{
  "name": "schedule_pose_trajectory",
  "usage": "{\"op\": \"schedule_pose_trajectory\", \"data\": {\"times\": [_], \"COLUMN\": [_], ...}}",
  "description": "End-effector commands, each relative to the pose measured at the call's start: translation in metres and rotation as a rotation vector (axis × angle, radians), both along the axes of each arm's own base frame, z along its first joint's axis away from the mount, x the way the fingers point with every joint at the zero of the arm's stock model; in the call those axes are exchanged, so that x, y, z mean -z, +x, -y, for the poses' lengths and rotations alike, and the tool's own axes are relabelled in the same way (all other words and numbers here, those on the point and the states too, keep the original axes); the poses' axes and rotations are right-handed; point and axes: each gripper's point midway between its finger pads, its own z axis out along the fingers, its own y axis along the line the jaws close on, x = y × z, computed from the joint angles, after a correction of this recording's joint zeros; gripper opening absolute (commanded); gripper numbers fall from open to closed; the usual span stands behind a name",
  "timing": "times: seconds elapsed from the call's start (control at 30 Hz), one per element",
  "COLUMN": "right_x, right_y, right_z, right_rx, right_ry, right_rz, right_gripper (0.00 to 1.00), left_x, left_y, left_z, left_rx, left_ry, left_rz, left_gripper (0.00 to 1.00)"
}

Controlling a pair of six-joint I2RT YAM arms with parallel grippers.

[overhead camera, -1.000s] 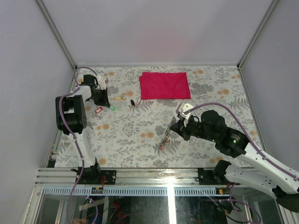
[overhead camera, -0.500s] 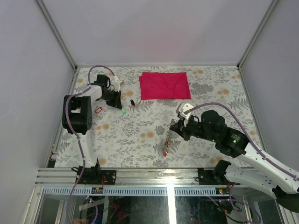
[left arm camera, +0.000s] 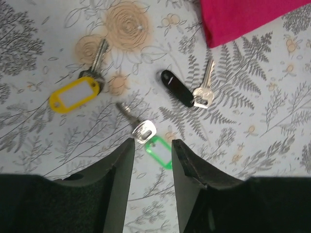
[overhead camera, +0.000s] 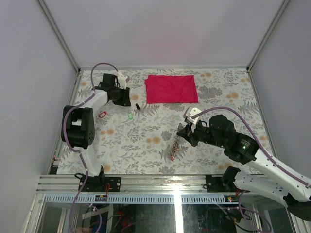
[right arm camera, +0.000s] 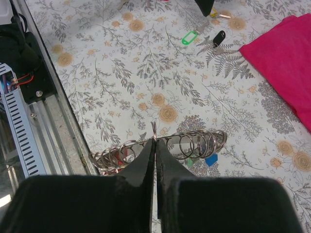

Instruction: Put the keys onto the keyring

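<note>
Poised with the left claw (left arm camera: 152, 145) partly open, 1 finger on either side of the green-tagged key (left arm camera: 146, 131), gripping nothing. Lying flat on the flowered table (left arm camera: 29, 141) just beyond: a yellow-tagged key (left arm camera: 75, 94) to one side and a black-tagged key (left arm camera: 177, 87) to the other, near the corner of the red cloth (left arm camera: 243, 17). Off by itself in the overhead view, closer to the left arm: a red-tagged key (overhead camera: 102, 114).

Across the table, clenched in the right claw (right arm camera: 154, 141): the keyring (right arm camera: 192, 144), a string of linked metal loops pinched by 1 upright loop, with blue and red tags already among them. Hard to tell whether touching the tabletop.

Judged the step in hand: picking up the green-tagged key, 1 of 4 loose keys in view. Best done by dropping straight down and closing on the plastic tag rather than the thin metal blade, a poor thing to pinch off a flat surface. Worth keeping the fingers off the key's hole, to leave it free for threading. Worth closing slowly too, to avoid flicking the key toward the black-tagged one close by. After that, probably a carry over to the right claw, well apart for now, and a careful line-up with a loop held steady.
</note>
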Motion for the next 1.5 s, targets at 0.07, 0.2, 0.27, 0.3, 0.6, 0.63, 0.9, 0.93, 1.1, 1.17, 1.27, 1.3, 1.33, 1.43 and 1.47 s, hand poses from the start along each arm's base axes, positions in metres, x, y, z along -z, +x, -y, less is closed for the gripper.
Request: {"op": "schedule_pose_trajectory", "data": {"times": [0.07, 0.2, 0.27, 0.3, 0.6, 0.63, 0.9, 0.93, 1.1, 1.17, 1.27, 1.3, 1.33, 1.43, 1.47], "right_x": [-0.042, -0.043, -0.042, -0.042, -0.042, -0.042, -0.041, -0.041, -0.041, -0.041, -0.041, -0.042, -0.041, -0.041, -0.041], "right_y": [0.002, 0.002, 0.003, 0.003, 0.001, 0.001, 0.001, 0.001, 0.001, 0.001, 0.0, 0.001, 0.001, 0.001, 0.001], "right_z": [-0.001, 0.001, 0.0, 0.0, 0.001, 0.001, 0.001, 0.001, 0.001, 0.001, 0.002, 0.002, 0.001, 0.001, 0.001], "right_rx": [0.01, 0.017, 0.018, 0.018, 0.018, 0.017, 0.018, 0.018, 0.015, 0.015, 0.015, 0.015, 0.014, 0.015, 0.015], "right_ry": [0.108, 0.108, 0.107, 0.107, 0.11, 0.108, 0.106, 0.106, 0.11, 0.109, 0.108, 0.109, 0.107, 0.106, 0.107], "right_rz": [0.076, 0.081, 0.081, 0.081, 0.073, 0.073, 0.072, 0.073, 0.07, 0.072, 0.073, 0.073, 0.072, 0.071, 0.072], "right_gripper": [0.0, 0.0, 0.0, 0.0, 0.0, 0.0, 0.0, 0.0, 0.0, 0.0, 0.0, 0.0, 0.0, 0.0, 0.0], "left_x": [0.01, 0.02, 0.024, 0.026, 0.04, 0.04, 0.035, 0.034, 0.034, 0.036, 0.039, 0.04, 0.04, 0.043, 0.044], "left_y": [0.014, 0.007, 0.004, 0.0, -0.006, -0.005, 0.001, 0.002, 0.003, 0.003, 0.002, 0.001, 0.002, 0.001, 0.0], "left_z": [0.016, 0.013, 0.01, 0.009, 0.011, 0.013, 0.012, 0.011, 0.011, 0.01, 0.011, 0.01, 0.01, 0.011, 0.011], "left_rx": [-0.21, -0.289, -0.324, -0.34, -0.387, -0.385, -0.388, -0.391, -0.392, -0.391, -0.387, -0.386, -0.385, -0.38, -0.379], "left_ry": [0.102, 0.134, 0.165, 0.178, 0.19, 0.186, 0.203, 0.207, 0.217, 0.221, 0.222, 0.223, 0.223, 0.224, 0.225], "left_rz": [0.034, 0.014, 0.016, 0.014, 0.008, 0.011, 0.031, 0.033, 0.036, 0.032, 0.027, 0.025, 0.025, 0.017, 0.014], "left_gripper": [0.39, 0.41, 0.43, 0.43, 0.4, 0.39, 0.36, 0.36, 0.29, 0.27, 0.25, 0.24, 0.24, 0.23, 0.22]}}
